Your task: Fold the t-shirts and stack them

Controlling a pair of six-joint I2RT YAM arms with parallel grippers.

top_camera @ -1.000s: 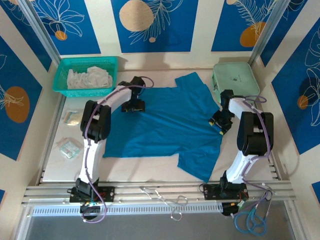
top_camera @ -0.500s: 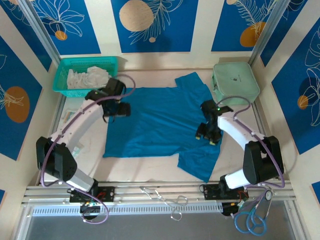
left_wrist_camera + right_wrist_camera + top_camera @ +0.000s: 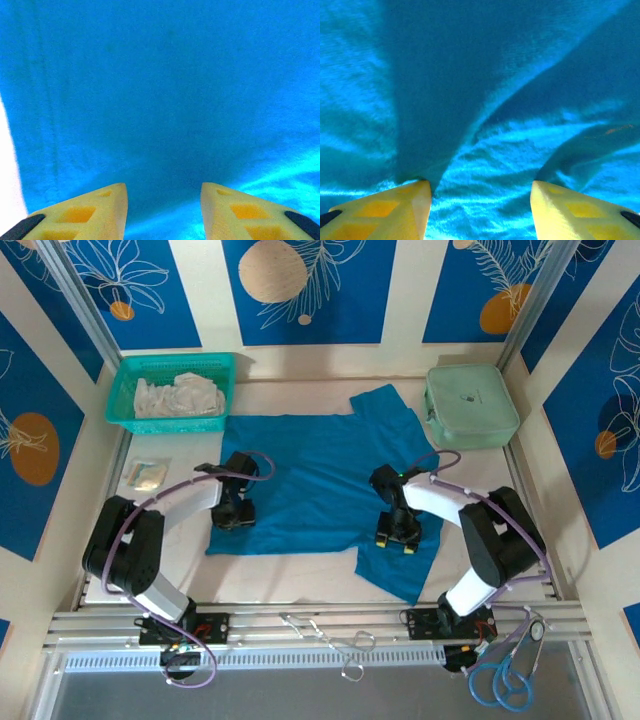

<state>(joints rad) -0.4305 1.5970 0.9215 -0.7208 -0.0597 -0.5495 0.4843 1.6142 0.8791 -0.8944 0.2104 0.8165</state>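
Note:
A deep teal-blue t-shirt (image 3: 315, 475) lies spread flat across the middle of the table, one sleeve at the back right and one at the front right. My left gripper (image 3: 233, 516) hangs low over the shirt's front left part, near its hem; it stands open above smooth cloth (image 3: 165, 100), with the white table showing at the left edge. My right gripper (image 3: 396, 532) is open just above the shirt by the front right sleeve, over wrinkled fabric (image 3: 485, 150) with a raised fold running up between the yellow fingers.
A teal basket (image 3: 122, 400) with white cloths stands at the back left. A pale green zipped case (image 3: 470, 405) lies at the back right. Small clear packets (image 3: 145, 473) rest on the table's left side. Scissors (image 3: 335, 645) lie on the front rail.
Both arms have swung toward the near edge: the left gripper from the shirt's back left corner to its front left, the right gripper from the right edge to the front right sleeve.

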